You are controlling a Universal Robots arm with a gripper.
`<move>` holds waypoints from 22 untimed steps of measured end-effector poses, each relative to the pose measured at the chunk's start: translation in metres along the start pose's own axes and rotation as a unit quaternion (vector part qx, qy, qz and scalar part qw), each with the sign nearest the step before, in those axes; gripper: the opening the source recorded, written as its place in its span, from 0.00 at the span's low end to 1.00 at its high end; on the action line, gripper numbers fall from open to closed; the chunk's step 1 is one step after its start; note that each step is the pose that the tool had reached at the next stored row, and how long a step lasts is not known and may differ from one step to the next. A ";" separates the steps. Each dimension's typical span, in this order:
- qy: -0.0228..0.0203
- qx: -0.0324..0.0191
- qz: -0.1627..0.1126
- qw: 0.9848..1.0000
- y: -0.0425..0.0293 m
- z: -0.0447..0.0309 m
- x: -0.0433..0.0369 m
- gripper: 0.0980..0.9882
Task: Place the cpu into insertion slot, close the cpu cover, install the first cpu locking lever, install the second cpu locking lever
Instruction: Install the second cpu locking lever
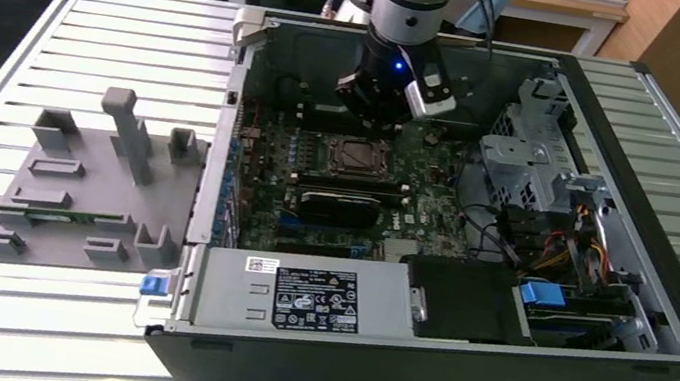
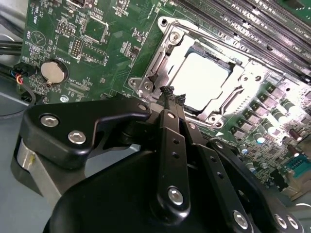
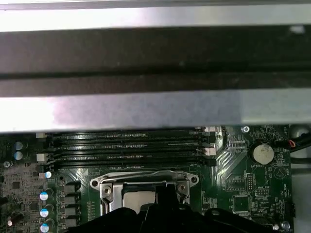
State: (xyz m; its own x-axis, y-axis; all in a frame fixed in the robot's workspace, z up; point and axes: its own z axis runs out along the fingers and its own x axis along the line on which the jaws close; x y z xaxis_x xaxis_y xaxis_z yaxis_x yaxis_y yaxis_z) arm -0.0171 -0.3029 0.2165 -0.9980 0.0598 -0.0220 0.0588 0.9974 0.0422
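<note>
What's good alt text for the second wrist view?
The gripper, its black fingers pressed together, hangs at the edge of the insertion slot, where the cpu lies framed by the silver cpu cover. Around it spreads green circuit board with a coin battery.

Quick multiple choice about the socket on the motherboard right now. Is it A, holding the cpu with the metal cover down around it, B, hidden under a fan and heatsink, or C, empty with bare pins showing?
A: in the second wrist view the cpu lies in the insertion slot with the cpu cover framing its pale face, and the gripper, fingers together, is at the cover's edge.
</note>
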 end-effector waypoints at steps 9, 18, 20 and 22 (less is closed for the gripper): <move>0.000 0.000 0.000 1.000 0.0004 -0.0187 -0.0004 0.01; 0.000 0.000 0.000 1.000 -0.0105 -0.0217 -0.0011 0.01; 0.000 0.000 0.000 1.000 -0.0169 -0.0217 -0.0015 0.01; 0.000 0.000 0.000 1.000 -0.0228 -0.0217 -0.0018 0.01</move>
State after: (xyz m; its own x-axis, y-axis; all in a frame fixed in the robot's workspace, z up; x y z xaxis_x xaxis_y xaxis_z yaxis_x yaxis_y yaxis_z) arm -0.0172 -0.3266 0.2373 -0.9980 0.0598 -0.0219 0.0588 0.9973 0.0429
